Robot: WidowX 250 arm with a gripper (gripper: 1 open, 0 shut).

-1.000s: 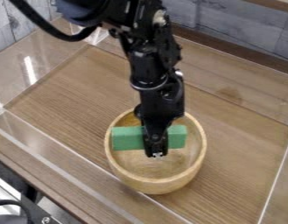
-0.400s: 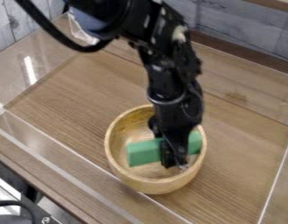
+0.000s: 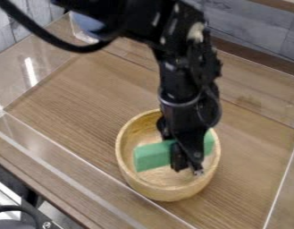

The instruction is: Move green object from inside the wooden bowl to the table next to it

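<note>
The wooden bowl (image 3: pixel 159 190) stands on the brown table (image 3: pixel 78 103) near its front edge. The green object (image 3: pixel 153 157) is inside the bowl, tilted, with its right end raised toward the bowl's right rim. My gripper (image 3: pixel 185 155) points straight down into the bowl. It is shut on the green object, with its black fingers across the block's right half. The fingertips hide part of the block, and I cannot tell whether the block's lower left end still rests on the bowl's floor.
Clear acrylic walls edge the table, one along the front left (image 3: pixel 54 174) and one on the right (image 3: pixel 282 179). Bare wood lies left of and behind the bowl. The black arm (image 3: pixel 173 54) reaches in from the upper left over the table's middle.
The gripper has moved right with the green object held, rolling so the block turned. The bowl has shifted a little to the right as well.
</note>
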